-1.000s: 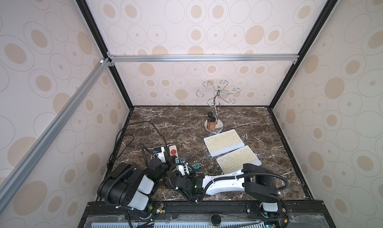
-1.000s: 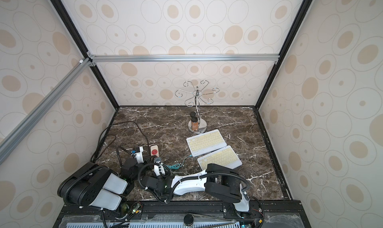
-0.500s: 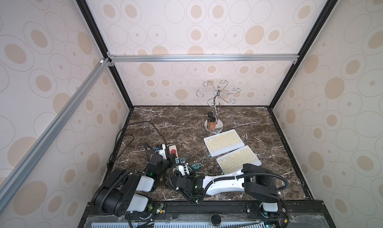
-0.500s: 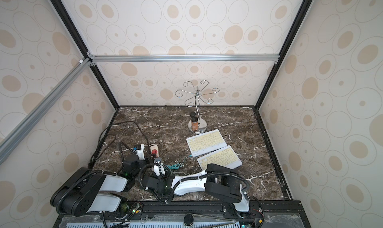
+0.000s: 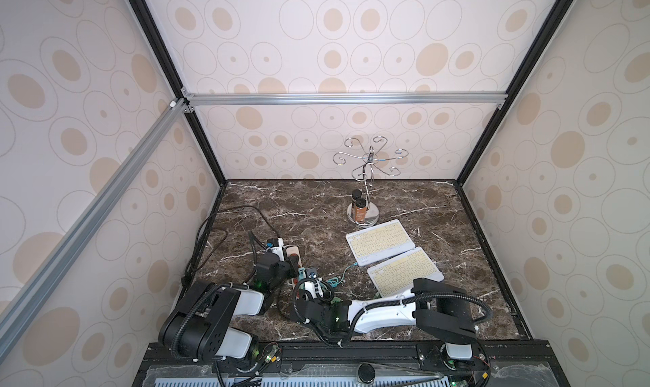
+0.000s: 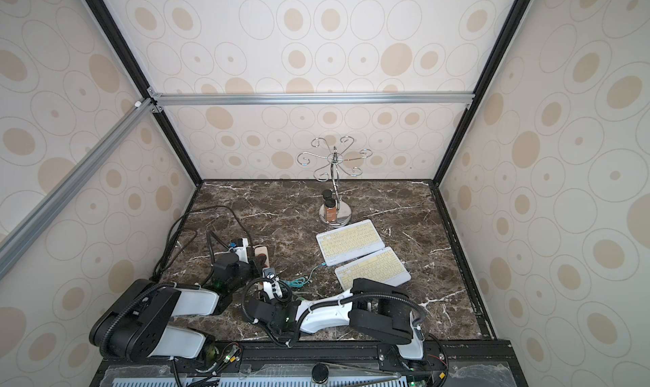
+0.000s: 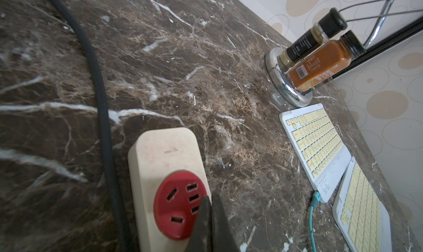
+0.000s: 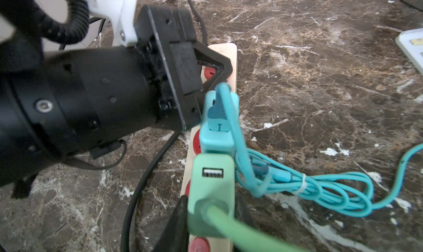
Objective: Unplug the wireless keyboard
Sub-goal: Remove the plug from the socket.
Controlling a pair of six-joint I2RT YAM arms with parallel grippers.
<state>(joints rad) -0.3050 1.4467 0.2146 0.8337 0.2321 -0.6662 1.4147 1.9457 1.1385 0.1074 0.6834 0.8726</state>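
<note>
Right hand [image 8: 212, 208]: clamped on green adapter [image 8: 211, 177] seated in power strip [image 8: 225, 53] | left hand [image 7: 210, 207]: closed, tips resting on strip's far socket | strip axis: near-far | wireless keyboard [image 5: 380, 242]: on counter [image 5: 316, 209], right of both hands, teal cable [image 8: 320, 186] attached.

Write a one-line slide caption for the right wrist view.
Right gripper clamps the green charger in the power strip, beside a blue charger and blue cable; the shut left gripper touches the strip.

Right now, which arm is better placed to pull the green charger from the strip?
Right. The right fingers grip the green charger, plugged into the strip; the left fingers, shut, rest on its end socket, better suited to holding it down.
</note>
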